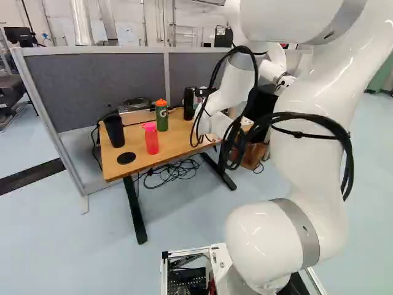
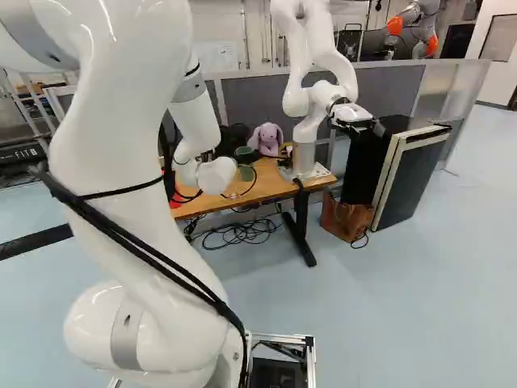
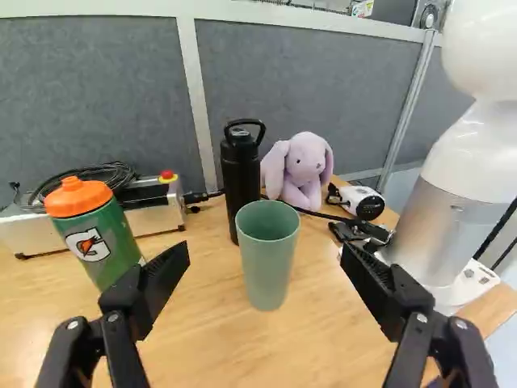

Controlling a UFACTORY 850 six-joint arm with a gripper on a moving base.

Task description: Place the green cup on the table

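The green cup (image 3: 268, 255) stands upright on the wooden table (image 3: 218, 323), its open rim up. In the right base view the same cup (image 2: 246, 172) shows just beyond my wrist. Wide apart and empty, the two fingers of my gripper (image 3: 265, 260) point toward the cup, which appears ahead of them in line with the gap; neither finger touches it. The base views hide the gripper behind the arm.
A green bottle with orange lid (image 3: 97, 230) stands beside one finger. Behind the cup are a black bottle (image 3: 241, 178) and purple plush rabbit (image 3: 300, 168). Another robot (image 2: 311, 101) is mounted on the table. A pink bottle (image 1: 151, 138) and black cup (image 1: 114, 130) stand farther left.
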